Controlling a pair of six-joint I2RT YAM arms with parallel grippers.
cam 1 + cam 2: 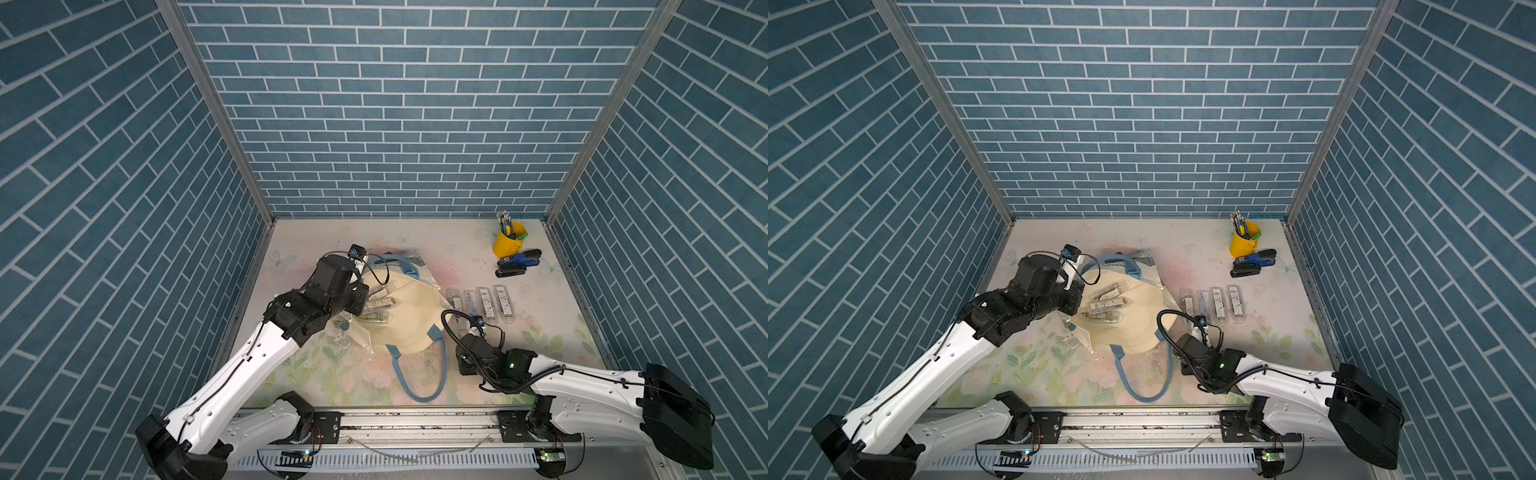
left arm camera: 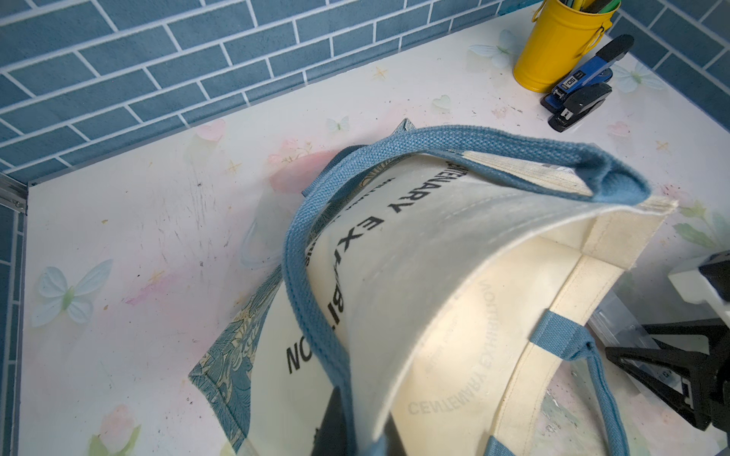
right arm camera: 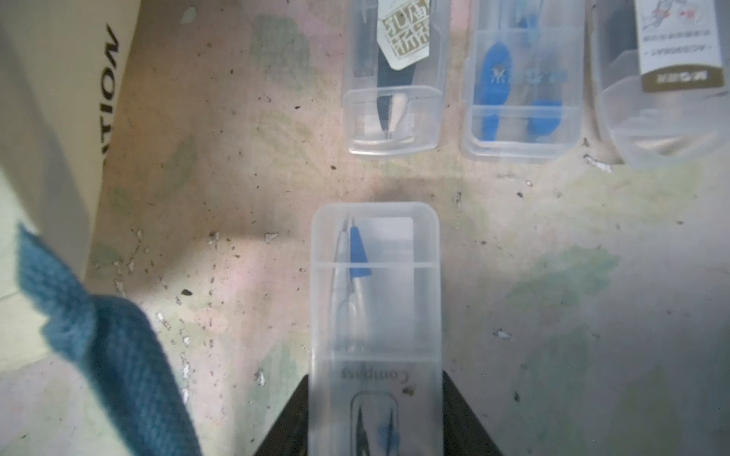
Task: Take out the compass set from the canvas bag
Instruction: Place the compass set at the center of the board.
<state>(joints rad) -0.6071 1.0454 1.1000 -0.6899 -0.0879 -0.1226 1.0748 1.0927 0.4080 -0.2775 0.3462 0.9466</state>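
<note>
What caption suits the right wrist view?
Right claw grips a clear compass case, three more cases lined up on the table beyond, canvas bag alongside.

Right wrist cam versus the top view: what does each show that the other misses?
Only the right wrist view: the right gripper closed on a clear compass case, its Compass lettering readable. Only a top view: more compass cases lying inside the canvas bag, the yellow pencil cup and the staplers. Both: the row of cases on the table, the bag's wall and its blue strap.
</note>
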